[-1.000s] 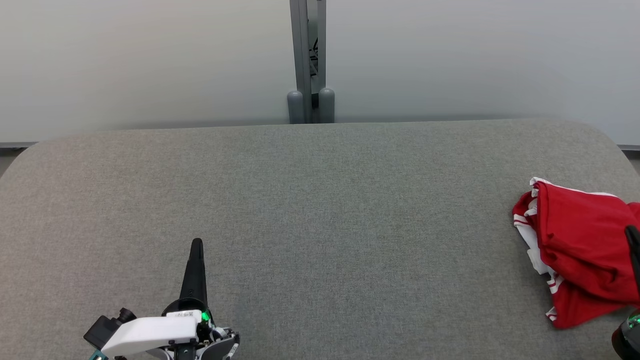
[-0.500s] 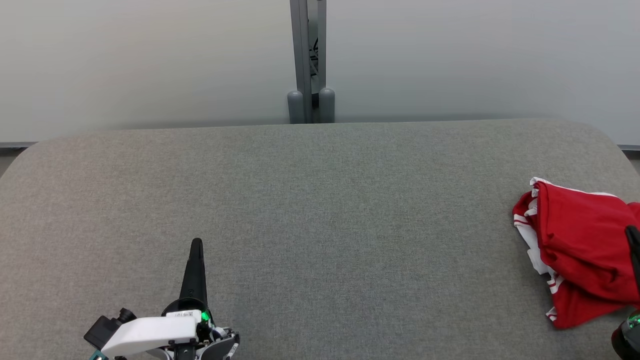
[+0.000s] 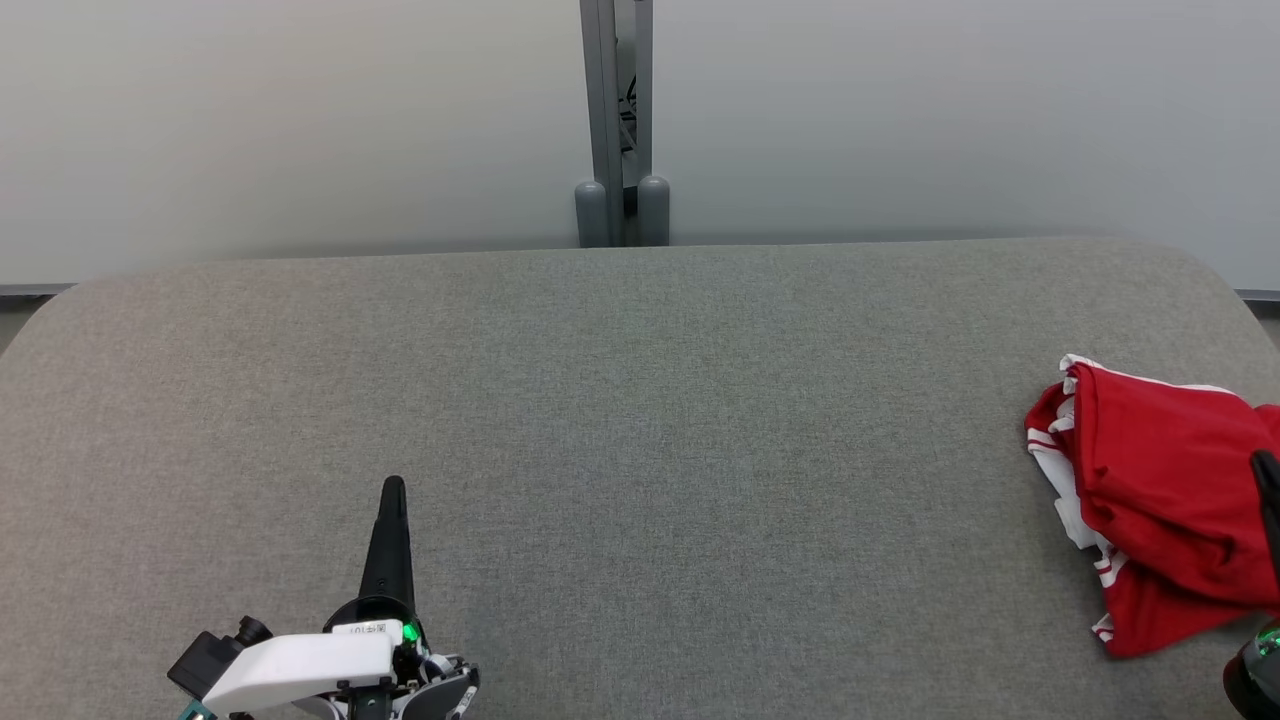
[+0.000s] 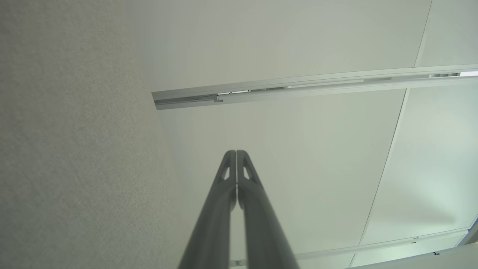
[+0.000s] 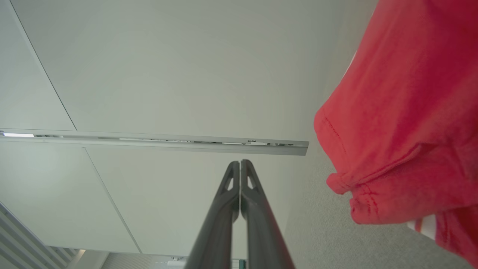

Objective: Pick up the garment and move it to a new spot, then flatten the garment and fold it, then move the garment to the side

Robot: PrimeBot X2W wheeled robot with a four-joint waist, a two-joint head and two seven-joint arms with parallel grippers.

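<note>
The garment is a red cloth with white striped trim, lying crumpled at the far right of the grey padded table. In the right wrist view the garment fills the right side, close beside the fingers. My right gripper is shut and holds nothing; in the head view my right gripper pokes up at the right edge, over the garment. My left gripper stands at the lower left, far from the cloth, and my left gripper is shut with nothing in it.
A pale wall runs behind the table, with a grey post and two rounded caps at its middle. The table's rounded corners lie at the far left and far right.
</note>
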